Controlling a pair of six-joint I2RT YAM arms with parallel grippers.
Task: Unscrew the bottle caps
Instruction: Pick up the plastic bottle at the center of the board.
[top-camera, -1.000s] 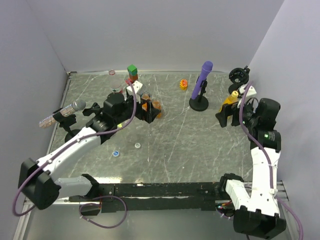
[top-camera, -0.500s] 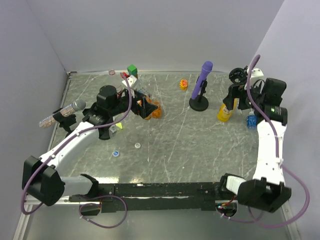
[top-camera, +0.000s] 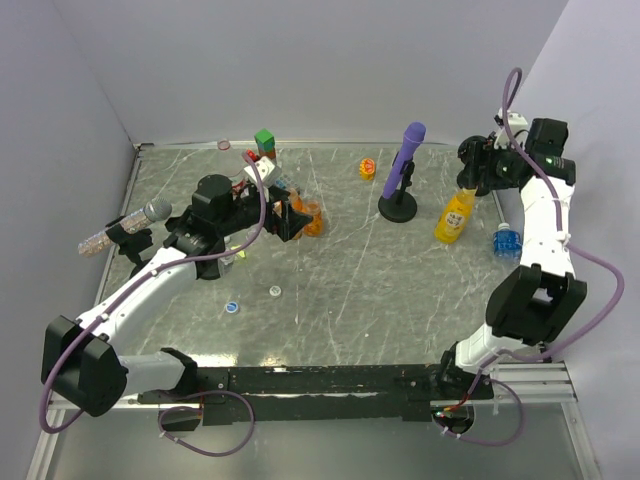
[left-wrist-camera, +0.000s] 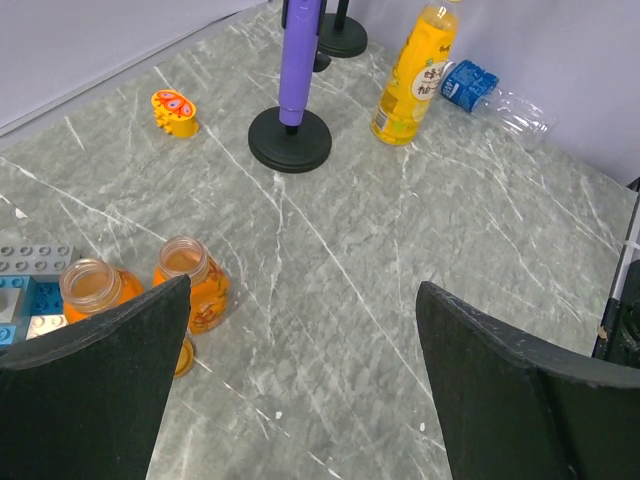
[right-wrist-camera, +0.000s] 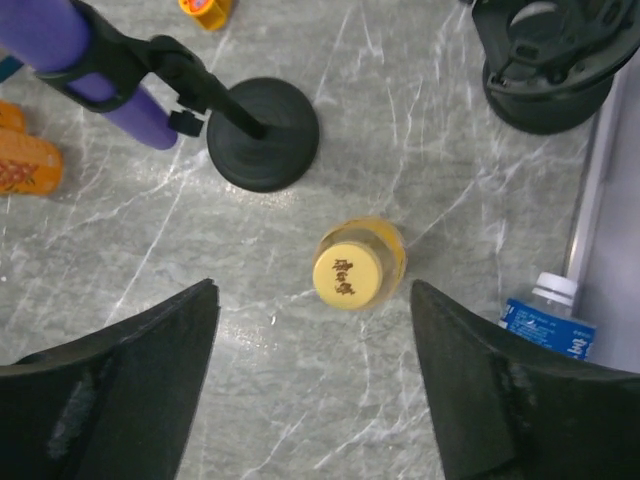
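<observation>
The yellow juice bottle (top-camera: 454, 217) stands upright at the right, its yellow cap (right-wrist-camera: 346, 275) on. My right gripper (top-camera: 480, 172) is open and empty, above and just behind it (right-wrist-camera: 313, 300). A blue-labelled bottle (top-camera: 506, 240) lies beside it, white cap (right-wrist-camera: 555, 288) on. Two small orange bottles (left-wrist-camera: 190, 285) stand uncapped left of centre, with a yellow cap (left-wrist-camera: 181, 357) on the table beside them. My left gripper (top-camera: 290, 215) is open and empty next to them (left-wrist-camera: 302, 290). Loose blue (top-camera: 232, 307) and white (top-camera: 275, 291) caps lie near the front left.
A purple microphone on a black stand (top-camera: 403, 175) stands between the orange bottles and the juice bottle. A black round object (top-camera: 477, 150) is in the back right corner. Stacked blocks (top-camera: 264, 140), a small yellow toy (top-camera: 368, 168) and a grey microphone (top-camera: 140, 215) are there too.
My right gripper has drawn back from the yellow juice bottle toward the far right corner. The bottle now stands upright. My left gripper shifted slightly by the orange bottles.
</observation>
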